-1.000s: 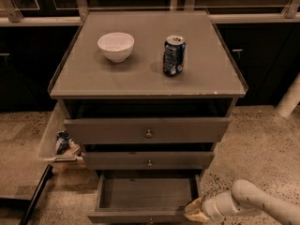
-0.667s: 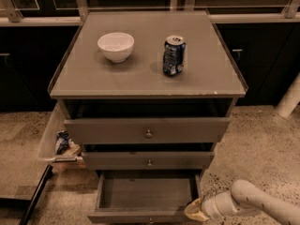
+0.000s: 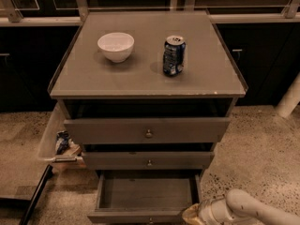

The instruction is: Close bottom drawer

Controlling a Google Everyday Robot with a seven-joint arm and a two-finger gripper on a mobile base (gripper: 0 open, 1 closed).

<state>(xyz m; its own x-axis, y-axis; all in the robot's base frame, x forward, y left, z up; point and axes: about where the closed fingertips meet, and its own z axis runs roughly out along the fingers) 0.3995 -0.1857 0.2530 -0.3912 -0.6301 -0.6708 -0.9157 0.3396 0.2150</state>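
The bottom drawer is the lowest of three grey drawers in the cabinet and stands pulled far out, its empty inside showing. Its front panel runs along the bottom edge of the view, with the small knob barely showing. My gripper comes in from the bottom right on a white arm and sits at the right end of the drawer's front panel, close to or touching it.
A white bowl and a blue soda can stand on the cabinet top. The top drawer and middle drawer are slightly open. A clear bin with items sits at the cabinet's left. The floor is speckled.
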